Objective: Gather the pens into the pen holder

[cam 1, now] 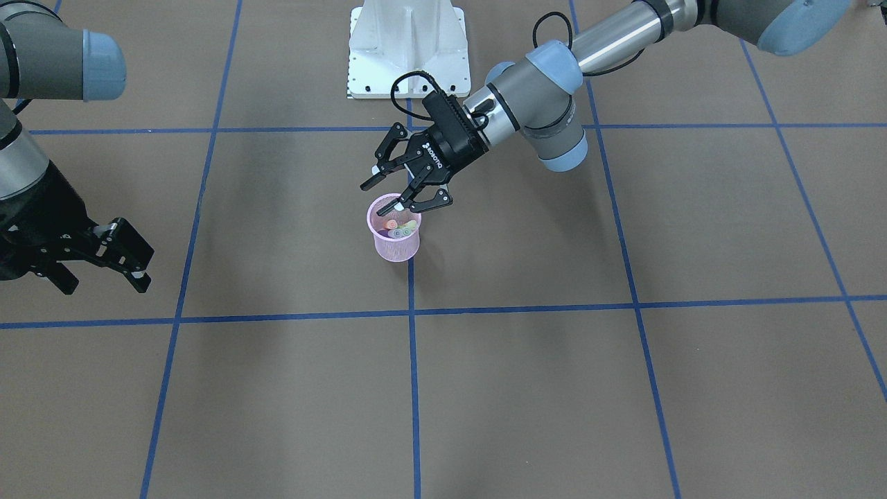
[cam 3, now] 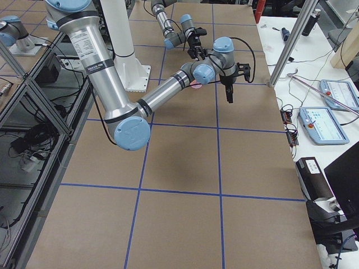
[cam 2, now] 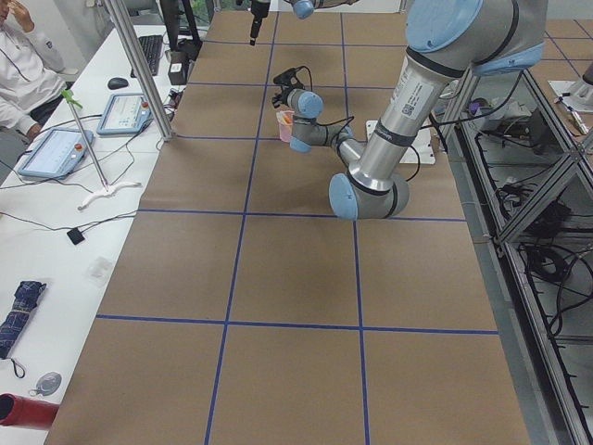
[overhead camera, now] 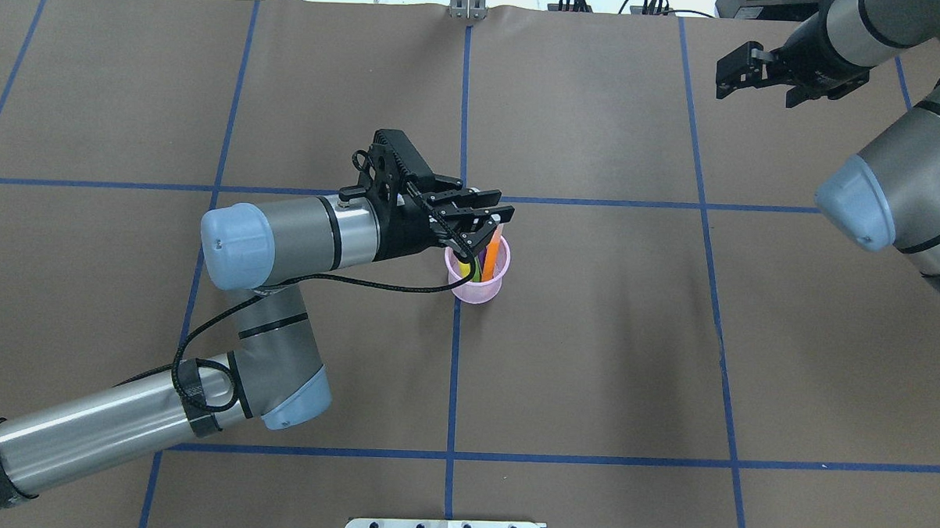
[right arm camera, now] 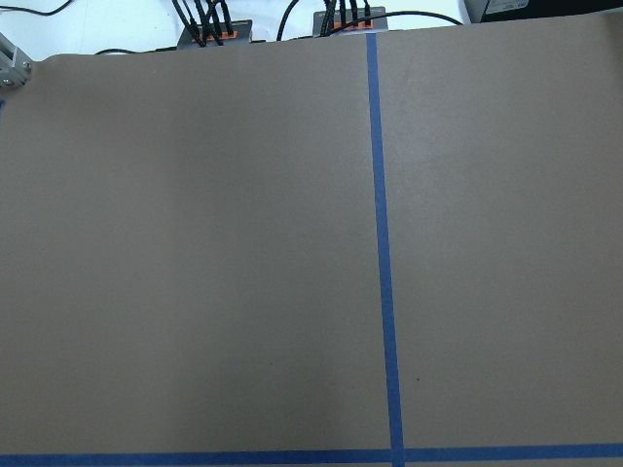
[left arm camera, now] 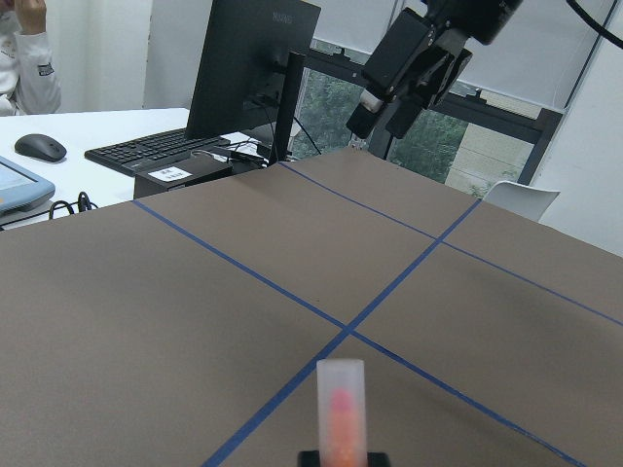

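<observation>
The pink mesh pen holder stands upright at the table's middle, also seen from overhead. Several pens stand in it: an orange one, a yellow-green one and a purple one. My left gripper hovers open just above the holder's rim, also seen from overhead. The orange pen's pale cap shows upright at the bottom of the left wrist view. My right gripper is open and empty, far off at the table's side.
The robot's white base plate sits behind the holder. Blue tape lines grid the brown table. A monitor and keyboard stand on the desk beyond the table's far edge. A person sits at that desk.
</observation>
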Robot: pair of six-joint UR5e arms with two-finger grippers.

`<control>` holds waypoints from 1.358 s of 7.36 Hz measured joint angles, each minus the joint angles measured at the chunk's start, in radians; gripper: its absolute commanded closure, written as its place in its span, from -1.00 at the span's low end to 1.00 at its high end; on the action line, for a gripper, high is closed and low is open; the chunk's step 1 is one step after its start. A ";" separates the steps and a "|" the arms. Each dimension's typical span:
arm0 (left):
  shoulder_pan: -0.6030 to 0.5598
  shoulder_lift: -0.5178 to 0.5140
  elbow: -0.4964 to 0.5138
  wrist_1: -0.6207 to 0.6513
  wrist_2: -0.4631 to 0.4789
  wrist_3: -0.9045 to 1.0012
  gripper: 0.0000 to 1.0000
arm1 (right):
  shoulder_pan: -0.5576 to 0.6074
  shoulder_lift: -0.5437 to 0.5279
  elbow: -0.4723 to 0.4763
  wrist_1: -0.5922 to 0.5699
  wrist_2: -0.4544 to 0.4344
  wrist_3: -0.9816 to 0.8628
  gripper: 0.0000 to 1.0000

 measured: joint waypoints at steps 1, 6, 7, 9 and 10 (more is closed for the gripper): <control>-0.001 0.000 0.000 0.001 0.000 0.000 -0.62 | 0.002 0.000 0.000 0.000 0.000 -0.003 -1.00; -0.028 0.070 -0.027 0.055 -0.020 -0.102 -1.00 | 0.142 -0.036 -0.053 -0.010 0.123 -0.256 -1.00; -0.065 0.097 -0.051 0.132 -0.064 -0.119 -1.00 | 0.192 -0.071 -0.075 -0.011 0.160 -0.357 -1.00; -0.203 0.153 -0.167 0.398 -0.252 -0.124 -0.99 | 0.295 -0.173 -0.098 -0.011 0.204 -0.537 -1.00; -0.294 0.183 -0.219 0.528 -0.366 -0.111 -0.99 | 0.344 -0.240 -0.103 -0.010 0.212 -0.616 -1.00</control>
